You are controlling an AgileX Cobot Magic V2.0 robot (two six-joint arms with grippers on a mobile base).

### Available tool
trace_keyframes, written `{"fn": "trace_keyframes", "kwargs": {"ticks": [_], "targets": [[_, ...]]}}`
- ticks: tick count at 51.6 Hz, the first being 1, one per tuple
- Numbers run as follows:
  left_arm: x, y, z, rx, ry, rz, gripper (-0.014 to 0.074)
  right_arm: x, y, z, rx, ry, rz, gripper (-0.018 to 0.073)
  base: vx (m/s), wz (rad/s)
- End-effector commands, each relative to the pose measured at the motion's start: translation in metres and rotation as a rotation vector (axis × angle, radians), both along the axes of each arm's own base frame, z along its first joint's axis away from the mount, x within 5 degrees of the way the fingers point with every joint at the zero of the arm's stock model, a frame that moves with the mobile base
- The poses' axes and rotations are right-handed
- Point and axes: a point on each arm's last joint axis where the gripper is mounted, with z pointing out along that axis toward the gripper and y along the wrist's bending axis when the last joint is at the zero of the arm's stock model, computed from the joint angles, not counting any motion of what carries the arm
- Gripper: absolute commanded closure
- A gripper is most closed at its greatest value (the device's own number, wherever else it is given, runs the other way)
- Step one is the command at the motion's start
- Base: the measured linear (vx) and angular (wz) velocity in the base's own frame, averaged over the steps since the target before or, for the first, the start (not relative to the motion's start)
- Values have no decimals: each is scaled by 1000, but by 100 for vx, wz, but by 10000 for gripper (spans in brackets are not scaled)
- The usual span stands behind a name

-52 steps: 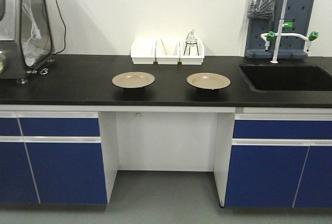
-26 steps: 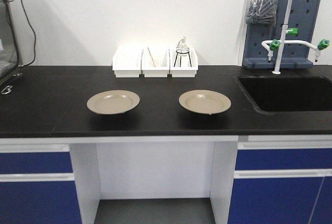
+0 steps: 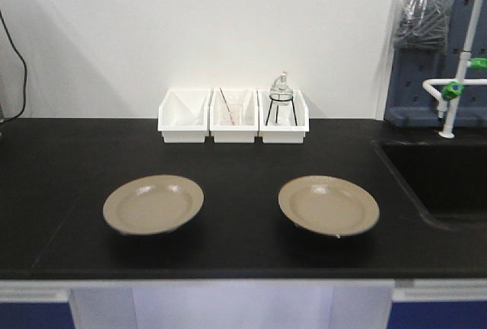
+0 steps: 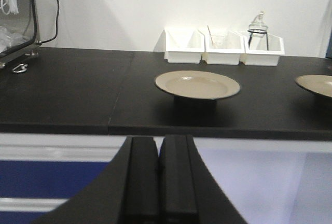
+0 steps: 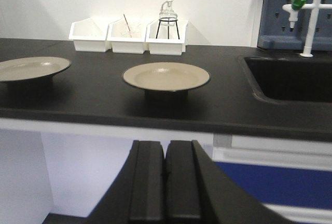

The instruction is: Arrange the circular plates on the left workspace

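Two round tan plates rest on the black countertop. The left plate and the right plate lie side by side, apart from each other. My left gripper is shut and empty, held below and in front of the counter's white front edge, short of the left plate. My right gripper is also shut and empty, below the counter edge in front of the right plate. Neither gripper shows in the front view.
Three white bins stand against the back wall, the right one holding a glass flask on a wire stand. A recessed sink with a tap lies at the right. A metal appliance stands far left.
The front view has closed in on the counter: plates and bins look larger and lower in frame, and the cabinets have mostly dropped out of sight. The plates themselves have not moved.
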Motion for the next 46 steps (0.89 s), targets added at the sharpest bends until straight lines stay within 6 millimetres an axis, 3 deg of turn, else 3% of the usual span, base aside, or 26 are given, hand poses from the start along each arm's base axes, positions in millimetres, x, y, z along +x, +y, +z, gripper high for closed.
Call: {"fn": "trace_keyframes", "kwargs": {"ticks": [1, 46], "targets": [[0, 1, 1, -8, -66, 8, 596, 0, 0, 1, -10, -74, -1, 564, 52, 5], [0, 1, 1, -8, -66, 8, 596, 0, 0, 1, -10, -74, -1, 564, 39, 2]]}}
